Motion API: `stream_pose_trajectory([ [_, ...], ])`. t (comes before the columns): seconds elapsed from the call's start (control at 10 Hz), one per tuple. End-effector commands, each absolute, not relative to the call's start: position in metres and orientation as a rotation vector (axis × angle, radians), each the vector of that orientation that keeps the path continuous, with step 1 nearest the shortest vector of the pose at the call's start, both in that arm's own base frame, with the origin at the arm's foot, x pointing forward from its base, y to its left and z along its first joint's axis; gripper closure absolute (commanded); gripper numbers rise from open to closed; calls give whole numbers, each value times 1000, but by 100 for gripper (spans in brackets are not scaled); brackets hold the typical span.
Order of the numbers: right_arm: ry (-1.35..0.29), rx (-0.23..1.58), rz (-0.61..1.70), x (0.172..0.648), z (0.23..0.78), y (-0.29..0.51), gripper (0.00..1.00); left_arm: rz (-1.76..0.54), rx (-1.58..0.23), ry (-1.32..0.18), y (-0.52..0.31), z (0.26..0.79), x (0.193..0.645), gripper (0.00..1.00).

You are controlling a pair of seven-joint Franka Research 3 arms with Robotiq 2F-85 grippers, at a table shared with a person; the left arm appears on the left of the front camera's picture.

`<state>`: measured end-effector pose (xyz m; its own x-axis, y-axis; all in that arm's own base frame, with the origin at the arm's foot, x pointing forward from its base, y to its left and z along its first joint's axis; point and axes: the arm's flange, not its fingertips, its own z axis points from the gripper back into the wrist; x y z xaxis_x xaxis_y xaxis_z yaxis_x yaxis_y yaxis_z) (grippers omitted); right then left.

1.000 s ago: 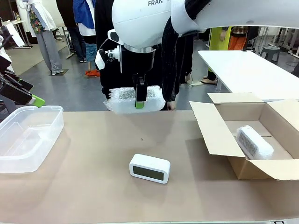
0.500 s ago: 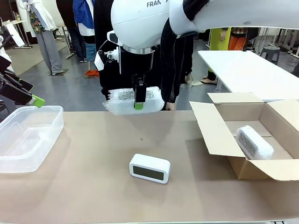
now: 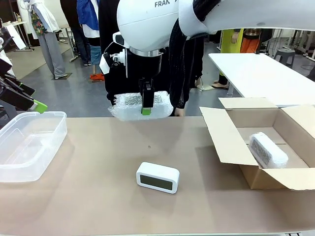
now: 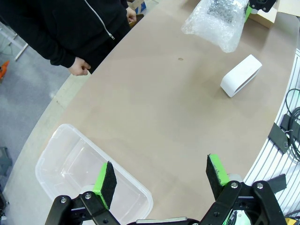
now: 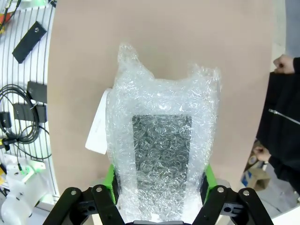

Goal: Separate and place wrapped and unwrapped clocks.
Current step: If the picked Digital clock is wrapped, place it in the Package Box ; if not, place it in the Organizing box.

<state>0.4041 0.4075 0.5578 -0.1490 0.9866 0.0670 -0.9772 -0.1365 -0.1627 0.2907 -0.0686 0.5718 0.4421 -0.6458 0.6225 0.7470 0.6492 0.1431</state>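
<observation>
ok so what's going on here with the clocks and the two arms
The right gripper holds a bubble-wrapped clock in the air above the far side of the table. A second wrapped clock lies in the open cardboard box on the robot's right. The bare white clock sits mid-table, untouched. The left gripper is open and holds nothing, up by the clear plastic bin. A person stands at the far edge.

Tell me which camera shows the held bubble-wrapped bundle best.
The right wrist view: the bundle is close, dark face visible through the wrap. Front view shows it side-on, farther off; left wrist view, small at the top edge.
</observation>
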Motion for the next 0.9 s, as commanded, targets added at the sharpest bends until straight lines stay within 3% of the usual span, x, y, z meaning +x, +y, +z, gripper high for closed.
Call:
stream_pose_trajectory([
  [0.0, -198, -69, 1708, 403, 560, 406, 40, -871, -170, -699, -68, 571, 291, 0],
  [0.6, -198, -69, 1708, 403, 560, 406, 40, -871, -170, -699, -68, 571, 291, 0],
  [0.7, -190, -64, 1710, 404, 558, 408, 22, -871, -170, -699, -68, 571, 291, 0],
  [0.8, -304, -71, 1580, 413, 589, 387, 22, -871, -170, -699, -68, 571, 291, 0],
])
